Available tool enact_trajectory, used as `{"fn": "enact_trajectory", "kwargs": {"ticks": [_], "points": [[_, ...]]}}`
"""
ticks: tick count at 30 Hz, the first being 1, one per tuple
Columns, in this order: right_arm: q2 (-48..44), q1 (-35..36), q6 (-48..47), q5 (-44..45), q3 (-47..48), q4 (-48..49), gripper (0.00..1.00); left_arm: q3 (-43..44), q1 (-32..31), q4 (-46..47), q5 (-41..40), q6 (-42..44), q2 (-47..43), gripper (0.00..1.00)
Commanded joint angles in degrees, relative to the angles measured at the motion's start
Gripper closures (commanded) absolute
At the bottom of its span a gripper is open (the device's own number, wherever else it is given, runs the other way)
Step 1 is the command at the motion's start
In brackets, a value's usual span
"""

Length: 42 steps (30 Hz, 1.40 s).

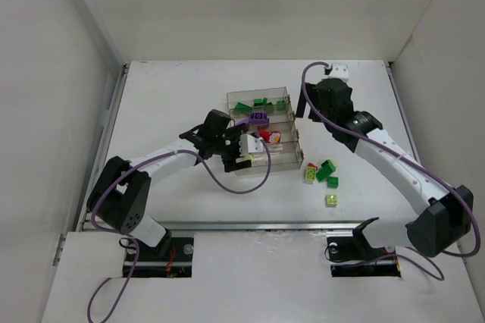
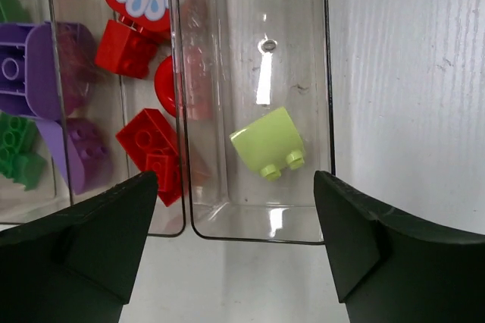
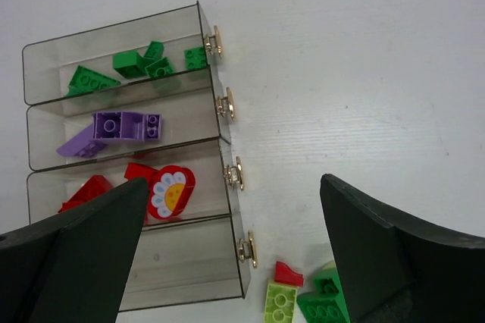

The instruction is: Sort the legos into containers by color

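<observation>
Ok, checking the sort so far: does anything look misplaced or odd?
No colour mix-ups: the green bricks, purple bricks, red bricks and a lime brick each have their own compartment. A few loose bricks, red, lime and green, lie unsorted on the table beside the tray.

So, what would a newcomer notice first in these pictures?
First comes the clear plastic four-compartment tray at the table's middle, where a red round piece with a flower print stands out in the red row. A single lime-green sloped brick lies in the nearest row, below the open left pincer. A few loose green, lime and red bricks lie right of the tray.
</observation>
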Motion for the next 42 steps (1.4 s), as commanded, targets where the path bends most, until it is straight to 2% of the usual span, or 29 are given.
{"fn": "enact_trajectory", "kwargs": {"ticks": [1,8,12,15,18,23,34,42], "points": [[-4.3,-0.9,4.2,3.1,-1.1,-2.0,0.00,2.6,-1.2,-0.7,0.0,4.2,-1.1,0.18],[-6.2,-7.5,11.0,4.4,-3.8,-8.7,0.00,9.3,-1.2,1.6,-1.6,-3.6,-1.6,0.16],[-6.8,-11.2,12.7,0.5,-7.5,-9.8,0.00,6.1,-1.2,0.3,-3.6,-2.4,-2.2,0.20],[-8.3,-11.2,14.2,0.0,-11.1,-9.2,0.00,2.7,-1.7,2.2,-3.7,-1.7,-5.0,0.20],[-9.0,-11.2,15.5,-1.7,-13.3,-7.8,0.00,-0.9,-3.1,7.3,-5.9,-4.9,-5.7,0.19],[-9.0,-11.2,15.5,-3.1,-14.1,-6.9,0.00,-3.4,-3.1,13.8,-12.7,-7.8,-4.3,0.19],[-8.7,-11.2,16.7,-2.8,-15.8,-9.6,0.00,-9.6,-3.1,15.1,-21.8,-4.2,-5.2,0.20],[-7.3,-11.2,19.1,-4.7,-19.9,-10.3,0.00,-8.9,-2.6,15.1,-22.5,-6.1,-4.7,0.20]]}}
